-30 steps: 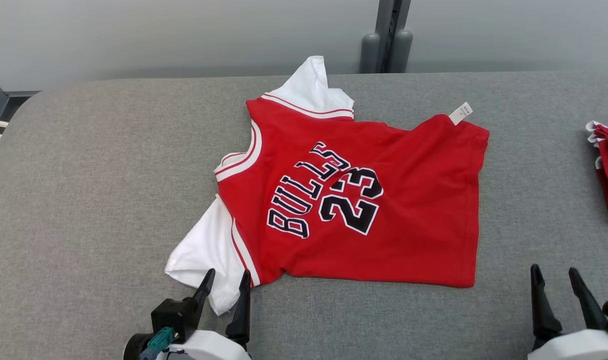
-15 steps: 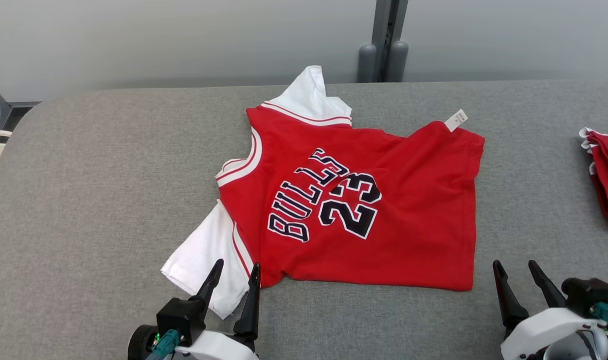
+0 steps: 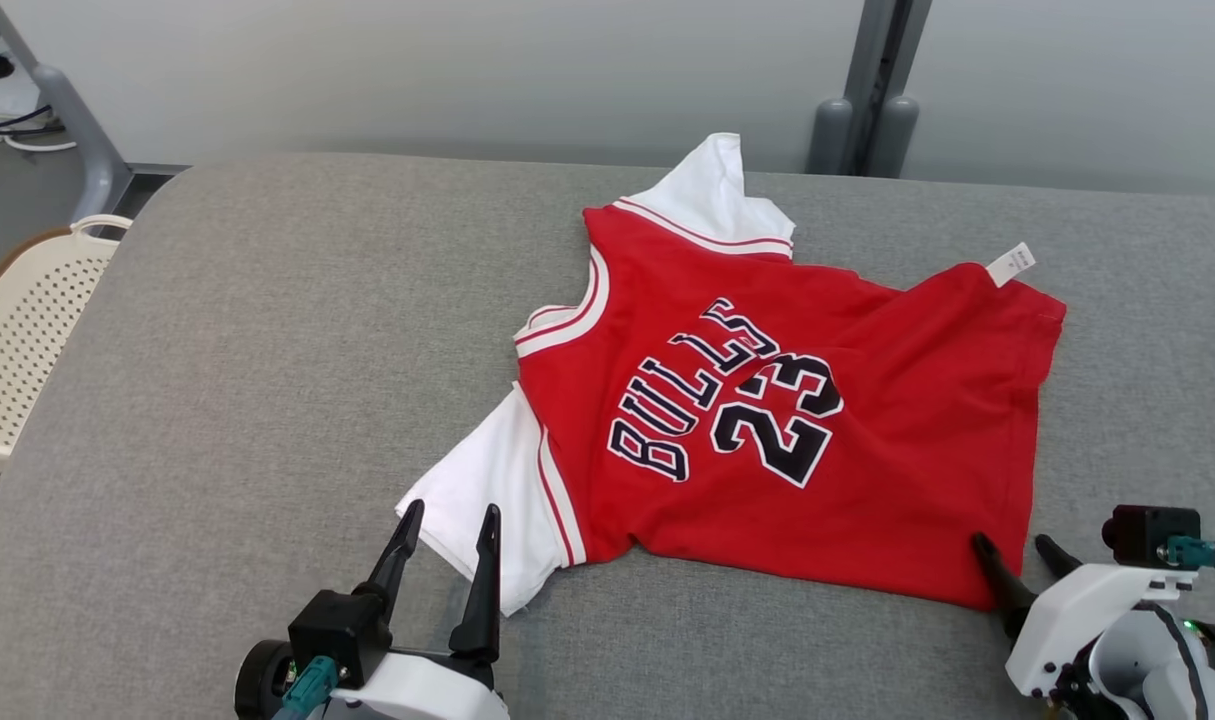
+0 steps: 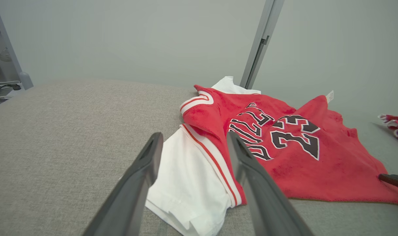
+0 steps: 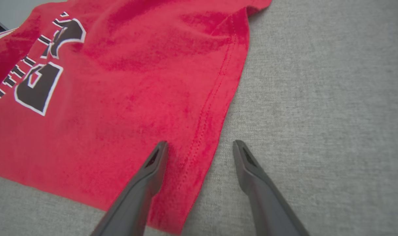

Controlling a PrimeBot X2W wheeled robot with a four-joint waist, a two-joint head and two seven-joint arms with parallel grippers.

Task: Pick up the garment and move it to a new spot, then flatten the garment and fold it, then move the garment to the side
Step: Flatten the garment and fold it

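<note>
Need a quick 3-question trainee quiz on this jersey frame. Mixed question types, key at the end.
1. True or false: the right gripper has one finger over the jersey hem and one over the bare grey table.
2. In the left wrist view, what lies between the fingers of the left gripper? A. white sleeve B. paper tag C. basket
3. What number is printed on the jersey?
Key: 1 true; 2 A; 3 23.
</note>
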